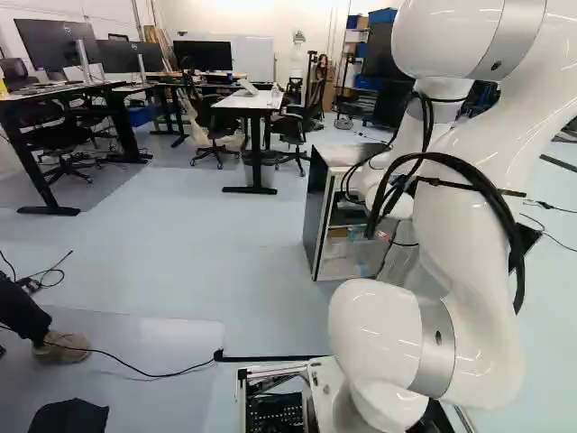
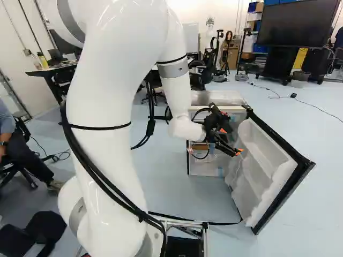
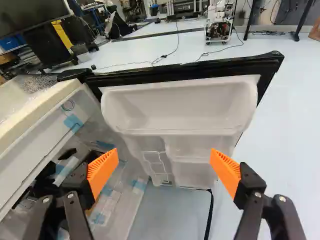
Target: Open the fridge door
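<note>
A pale, glossy floor [image 2: 321,131] ran back to a white-topped table [image 1: 248,101], with chairs on both sides of it in the left base view. A large dark screen [image 2: 300,24] stood far back at the right of the right base view, and a thin cable [image 2: 316,108] trailed over the floor in front of it.

The small fridge [image 2: 214,98] stood on that floor ahead of the base, just right of centre in the right base view. Its door [image 2: 276,174] was swung wide open, the white inner side and moulded bins facing the arm [image 2: 115,107]. Bits of blue tape [image 3: 73,121] clung to the clear parts inside (a rather homespun touch, that).

The arm reached forward to the opening, and the gripper [image 2: 231,141] hung between the fridge body and the door. In the wrist view its two fingers stood well apart, with nothing clamped between the orange pads [image 3: 103,172]. Ahead of them lay the upper door bin [image 3: 180,107], below the door's black edge; the fridge body was beside one finger. Whether a finger brushed the door, I could not tell.
</note>
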{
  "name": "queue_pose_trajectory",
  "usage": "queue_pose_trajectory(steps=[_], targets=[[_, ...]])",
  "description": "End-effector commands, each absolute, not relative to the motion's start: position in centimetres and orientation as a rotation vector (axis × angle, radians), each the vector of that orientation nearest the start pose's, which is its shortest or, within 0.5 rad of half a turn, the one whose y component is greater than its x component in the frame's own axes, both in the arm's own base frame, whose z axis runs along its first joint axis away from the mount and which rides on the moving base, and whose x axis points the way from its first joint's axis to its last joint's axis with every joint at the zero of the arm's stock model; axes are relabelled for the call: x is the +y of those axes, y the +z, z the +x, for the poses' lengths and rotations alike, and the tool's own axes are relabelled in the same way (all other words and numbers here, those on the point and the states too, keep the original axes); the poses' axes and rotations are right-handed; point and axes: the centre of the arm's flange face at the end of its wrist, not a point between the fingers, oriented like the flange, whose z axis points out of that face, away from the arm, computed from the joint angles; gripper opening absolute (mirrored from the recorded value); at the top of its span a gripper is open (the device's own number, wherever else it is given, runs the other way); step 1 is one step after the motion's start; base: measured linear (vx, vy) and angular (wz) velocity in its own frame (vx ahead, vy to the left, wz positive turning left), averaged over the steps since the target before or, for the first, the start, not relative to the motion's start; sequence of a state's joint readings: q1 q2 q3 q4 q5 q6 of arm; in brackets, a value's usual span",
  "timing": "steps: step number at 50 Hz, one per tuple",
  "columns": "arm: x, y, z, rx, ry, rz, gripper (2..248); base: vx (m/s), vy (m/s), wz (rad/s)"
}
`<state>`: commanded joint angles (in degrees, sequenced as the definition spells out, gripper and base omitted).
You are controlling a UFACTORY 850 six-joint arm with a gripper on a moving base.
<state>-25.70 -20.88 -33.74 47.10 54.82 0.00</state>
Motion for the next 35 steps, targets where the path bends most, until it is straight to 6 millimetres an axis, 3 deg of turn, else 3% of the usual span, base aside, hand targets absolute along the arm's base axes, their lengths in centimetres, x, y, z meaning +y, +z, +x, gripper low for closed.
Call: queue_pose_trajectory(steps=[35], targets=[[-20.3,32.4,37.2,-1.299,1.364,1.937,247,0.0,0.0,0.0]])
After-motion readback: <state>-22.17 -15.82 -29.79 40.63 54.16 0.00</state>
